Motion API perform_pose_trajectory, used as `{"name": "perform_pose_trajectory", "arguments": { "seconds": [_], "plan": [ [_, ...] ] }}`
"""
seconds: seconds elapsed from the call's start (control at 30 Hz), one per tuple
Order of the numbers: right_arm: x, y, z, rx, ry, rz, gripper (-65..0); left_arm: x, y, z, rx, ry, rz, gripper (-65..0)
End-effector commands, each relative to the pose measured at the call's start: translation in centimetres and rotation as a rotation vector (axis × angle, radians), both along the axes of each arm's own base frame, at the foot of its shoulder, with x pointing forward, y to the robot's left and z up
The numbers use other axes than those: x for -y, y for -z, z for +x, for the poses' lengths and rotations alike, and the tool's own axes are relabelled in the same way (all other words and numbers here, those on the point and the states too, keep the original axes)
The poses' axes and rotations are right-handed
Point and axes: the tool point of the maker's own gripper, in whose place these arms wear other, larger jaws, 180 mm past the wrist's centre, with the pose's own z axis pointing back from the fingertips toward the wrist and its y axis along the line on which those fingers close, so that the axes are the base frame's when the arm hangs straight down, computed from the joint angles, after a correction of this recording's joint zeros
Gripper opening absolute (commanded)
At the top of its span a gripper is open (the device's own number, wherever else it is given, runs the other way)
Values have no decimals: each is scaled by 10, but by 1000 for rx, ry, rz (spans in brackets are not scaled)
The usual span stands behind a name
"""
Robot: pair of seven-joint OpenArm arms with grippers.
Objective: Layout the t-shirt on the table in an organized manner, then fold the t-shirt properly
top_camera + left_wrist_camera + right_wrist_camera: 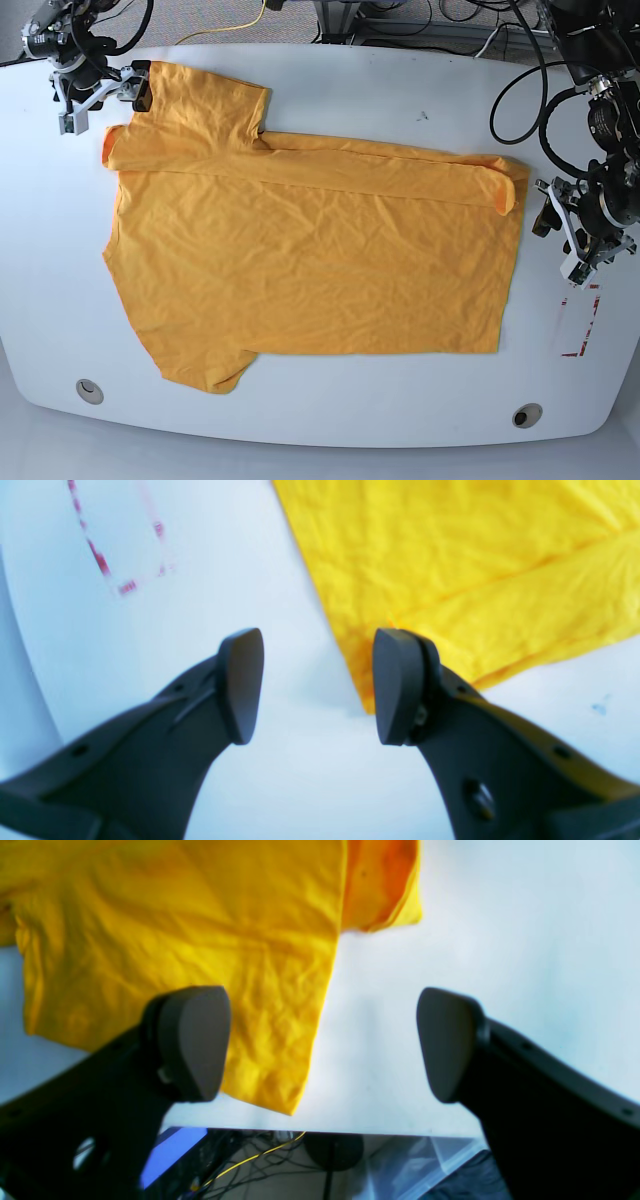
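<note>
Fold step judged in progress: 1 long flap is laid over along the far side of the wrinkly orange-yellow cotton t-shirt [310, 270], which lies flat across the middle of the large white smooth tabletop [330, 415].

Near edge: shirt's long side is kept well inside the table rim, with bare white room between it and the 2 round grey grommets [89, 390].

Left gripper [317, 685] is seen with fingers [242, 685] spread, nothing pinched, hovering just beside the shirt's corner, near the red tape outline [577, 325].

Right gripper [322, 1042] is likewise spread and empty, at the far sleeve corner by the table's far edge.

Next fold is best done by pinching both corners of 1 side together, lifted low, carried evenly so the creases are not dragged.

Risk: far sleeve sits close to the table edge; little room there. More open table is available on the left-gripper side.
</note>
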Motion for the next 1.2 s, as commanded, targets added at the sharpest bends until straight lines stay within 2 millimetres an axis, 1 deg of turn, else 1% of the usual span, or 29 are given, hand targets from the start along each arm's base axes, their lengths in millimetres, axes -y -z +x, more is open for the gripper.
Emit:
{"name": "perform_pose_trajectory", "arguments": {
  "seconds": [0.0, 0.33, 0.47, 0.57, 0.63, 0.73, 0.83, 0.93, 1.03, 1.13, 1.17],
  "plan": [
    [2, 1, 1, 10, 4, 7, -86, -9, -18, 7, 60, -15, 8, -322],
    [-3, 28, -13, -53, 40, 88, -86, -10, -19, 8, 64, -19, 8, -324],
    [-19, 34, -9, -65, -10, 115, -87, -10, -19, 8, 66, -21, 7, -324],
    [-37, 37, -5, -73, -57, 140, -87, -10, -19, 8, 66, -21, 7, -324],
    [-47, 40, -6, -73, -60, 163, -87, -10, -19, 8, 66, -21, 7, -324],
    [-53, 41, -5, -69, -60, 174, -87, -10, -19, 8, 66, -21, 7, -324],
    [-55, 39, -4, -63, -63, 173, -89, -10, -19, 8, 65, -21, 8, -324],
    [-60, 40, -4, -62, -60, 187, -100, -11, -19, 7, 64, -22, 10, -324],
    [-60, 40, -2, -59, -60, 187, -170, -11, -18, 7, 60, -23, 10, -324],
    [-60, 40, -1, -56, -60, 186, -306, -11, -17, 6, 59, -23, 10, -324],
    [-60, 40, -1, -56, -60, 186, -369, -11, -17, 6, 57, -23, 10, -324]
  ]
}}
